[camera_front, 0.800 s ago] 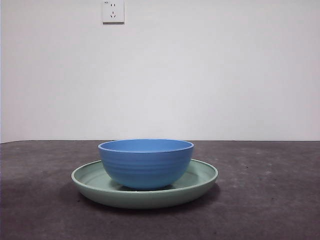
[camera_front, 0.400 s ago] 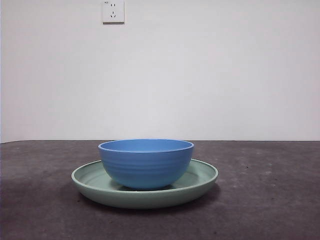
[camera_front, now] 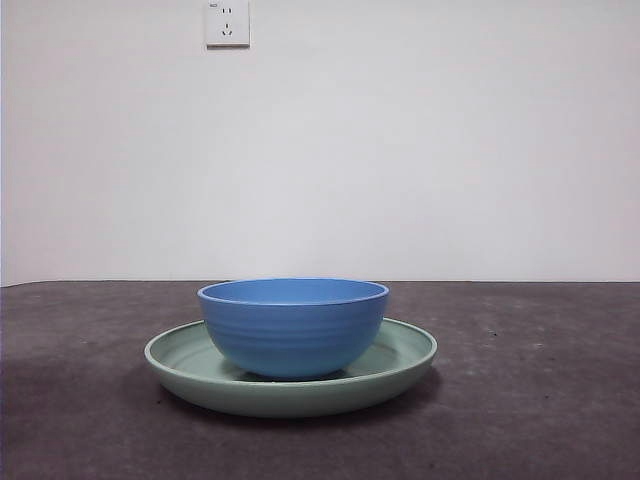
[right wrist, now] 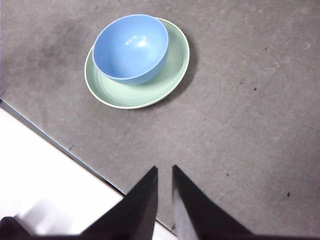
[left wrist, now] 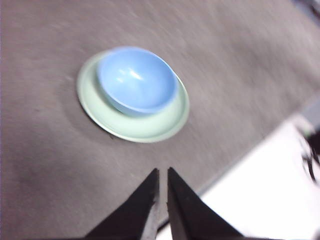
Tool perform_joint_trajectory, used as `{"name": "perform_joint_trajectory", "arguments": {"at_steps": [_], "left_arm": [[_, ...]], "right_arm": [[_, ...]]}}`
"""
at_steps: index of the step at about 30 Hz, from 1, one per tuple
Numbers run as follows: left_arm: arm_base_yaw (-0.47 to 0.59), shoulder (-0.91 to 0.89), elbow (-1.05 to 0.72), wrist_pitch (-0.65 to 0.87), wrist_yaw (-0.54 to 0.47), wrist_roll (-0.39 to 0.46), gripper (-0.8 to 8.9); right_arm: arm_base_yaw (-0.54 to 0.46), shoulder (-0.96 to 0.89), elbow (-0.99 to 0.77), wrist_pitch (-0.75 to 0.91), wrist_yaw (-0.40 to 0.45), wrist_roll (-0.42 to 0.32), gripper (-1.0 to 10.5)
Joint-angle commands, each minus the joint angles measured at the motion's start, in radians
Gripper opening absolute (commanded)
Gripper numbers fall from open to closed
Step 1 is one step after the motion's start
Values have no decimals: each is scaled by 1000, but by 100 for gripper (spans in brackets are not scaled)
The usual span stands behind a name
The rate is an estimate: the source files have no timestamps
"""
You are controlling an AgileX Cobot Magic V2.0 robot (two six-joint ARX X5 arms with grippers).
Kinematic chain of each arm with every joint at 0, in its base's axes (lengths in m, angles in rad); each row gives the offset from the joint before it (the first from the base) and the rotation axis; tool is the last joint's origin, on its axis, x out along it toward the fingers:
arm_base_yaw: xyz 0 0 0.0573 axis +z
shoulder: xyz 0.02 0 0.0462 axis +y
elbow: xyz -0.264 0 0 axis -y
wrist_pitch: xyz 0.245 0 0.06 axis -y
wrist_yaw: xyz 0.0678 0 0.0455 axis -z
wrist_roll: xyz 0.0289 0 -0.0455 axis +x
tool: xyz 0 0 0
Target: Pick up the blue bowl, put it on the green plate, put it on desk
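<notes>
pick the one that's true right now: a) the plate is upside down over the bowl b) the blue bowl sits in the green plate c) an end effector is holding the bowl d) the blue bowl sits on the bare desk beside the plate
b: the blue bowl stands upright inside the green plate, which lies on the desk, and neither end effector touches it.

blue bowl (left wrist: pixel 137 80) on green plate (left wrist: pixel 145 127), desk (left wrist: pixel 235 65)
</notes>
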Motion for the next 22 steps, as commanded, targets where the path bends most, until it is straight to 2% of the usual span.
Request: {"name": "perform_joint_trajectory", "arguments": {"at_steps": [1,6,11,14,18,22], "left_arm": [[134,-43,-63,73,16,-2,26],[343,-150,-253,367,13,13,27],[469,-251,-467,596,-2,128,27],[501,-301,-600,690,-41,154,27],[507,-367,-753,790,-160,154,27],[507,-422,-826,797,-180,146,27]], "right_arm": [[5,4,4,12,-2,9,42],[5,4,4,12,-3,9,42],[5,4,4,12,5,9,41],[5,4,4,12,5,10,42],[5,4,4,12,5,10,41],[5,4,4,12,5,10,41]]}}
